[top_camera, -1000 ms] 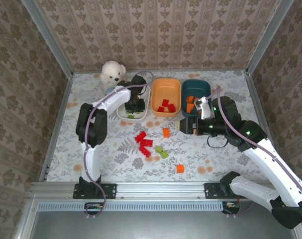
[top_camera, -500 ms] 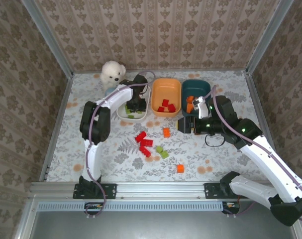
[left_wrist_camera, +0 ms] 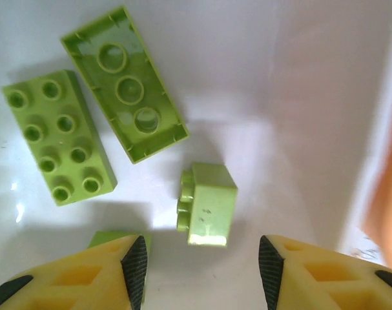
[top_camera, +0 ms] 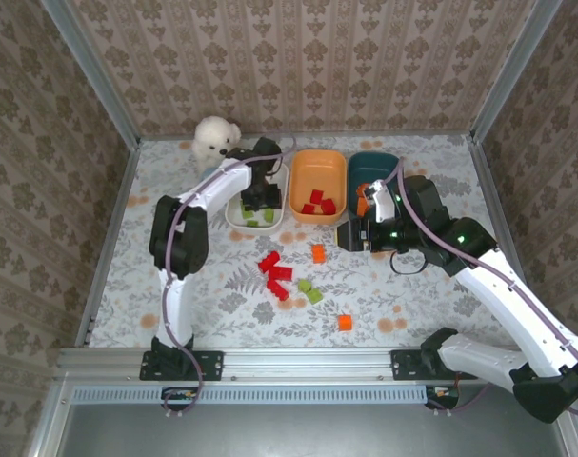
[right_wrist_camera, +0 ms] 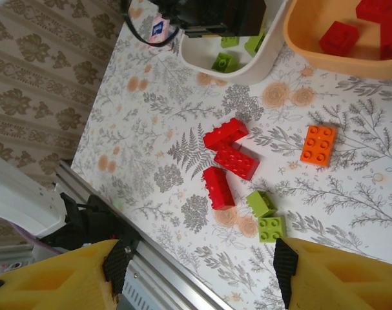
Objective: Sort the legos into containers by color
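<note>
My left gripper (top_camera: 260,197) hangs open low inside the white dish (top_camera: 233,217). In the left wrist view its open gripper (left_wrist_camera: 202,265) sits just short of a small green brick (left_wrist_camera: 208,205) lying on its side, untouched. Two long green bricks (left_wrist_camera: 58,137) lie beyond it, and another is partly hidden under the left finger. Red bricks (top_camera: 317,202) sit in the orange dish (top_camera: 317,164), and orange bricks (top_camera: 365,197) in the teal dish (top_camera: 376,164). My right gripper (top_camera: 350,235) is open and empty above the table. Below it lie three red bricks (right_wrist_camera: 236,161), two green bricks (right_wrist_camera: 261,203) and an orange brick (right_wrist_camera: 318,144).
A white plush toy (top_camera: 215,138) sits behind the white dish. Another orange brick (top_camera: 345,322) lies alone towards the front. The metal rail (right_wrist_camera: 157,271) runs along the near table edge. Patterned walls close in the table on three sides.
My right gripper has barely moved and is still near the teal dish. My left gripper stays inside the white dish, barely shifted.
</note>
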